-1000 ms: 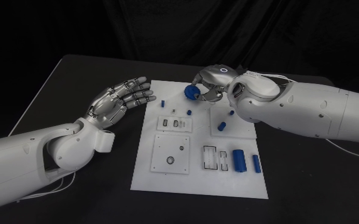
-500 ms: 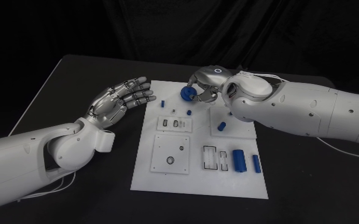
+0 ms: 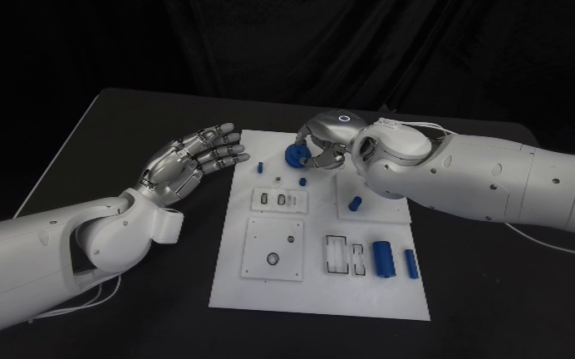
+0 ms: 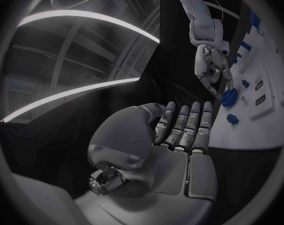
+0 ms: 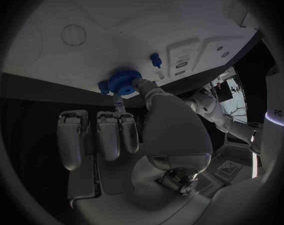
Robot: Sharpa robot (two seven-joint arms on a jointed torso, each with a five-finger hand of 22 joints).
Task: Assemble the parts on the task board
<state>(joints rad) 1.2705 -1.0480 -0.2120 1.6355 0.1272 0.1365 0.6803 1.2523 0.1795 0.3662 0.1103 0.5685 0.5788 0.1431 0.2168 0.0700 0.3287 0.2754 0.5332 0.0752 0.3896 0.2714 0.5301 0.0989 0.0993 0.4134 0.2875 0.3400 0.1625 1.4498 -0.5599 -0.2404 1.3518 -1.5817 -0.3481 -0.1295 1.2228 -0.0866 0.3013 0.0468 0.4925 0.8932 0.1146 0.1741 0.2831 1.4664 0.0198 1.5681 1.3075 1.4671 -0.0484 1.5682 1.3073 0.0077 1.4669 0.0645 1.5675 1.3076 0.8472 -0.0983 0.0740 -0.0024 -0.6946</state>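
Observation:
The white task board (image 3: 273, 288) lies in the middle of the table. Over its far edge my right hand (image 3: 326, 145) pinches a blue gear (image 3: 296, 154) between thumb and a finger. In the right wrist view the gear (image 5: 124, 81) hangs just above the board (image 5: 111, 30), near a small blue peg (image 5: 155, 60). My left hand (image 3: 192, 161) hovers off the board's left edge, fingers straight and apart, holding nothing. The left wrist view shows that open hand (image 4: 179, 130), and beyond it the right hand (image 4: 210, 67) with the gear (image 4: 228, 98).
On the board are a blue peg (image 3: 260, 164) at the far left, a small blue piece (image 3: 303, 180), a slanted blue pin (image 3: 355, 203), and two blue cylinders (image 3: 382, 257) (image 3: 410, 262) near the right edge. White inset plates (image 3: 274, 245) occupy its middle.
My right hand has carried the blue gear a little to the left and lower over the board's far edge. The left hand has stayed still.

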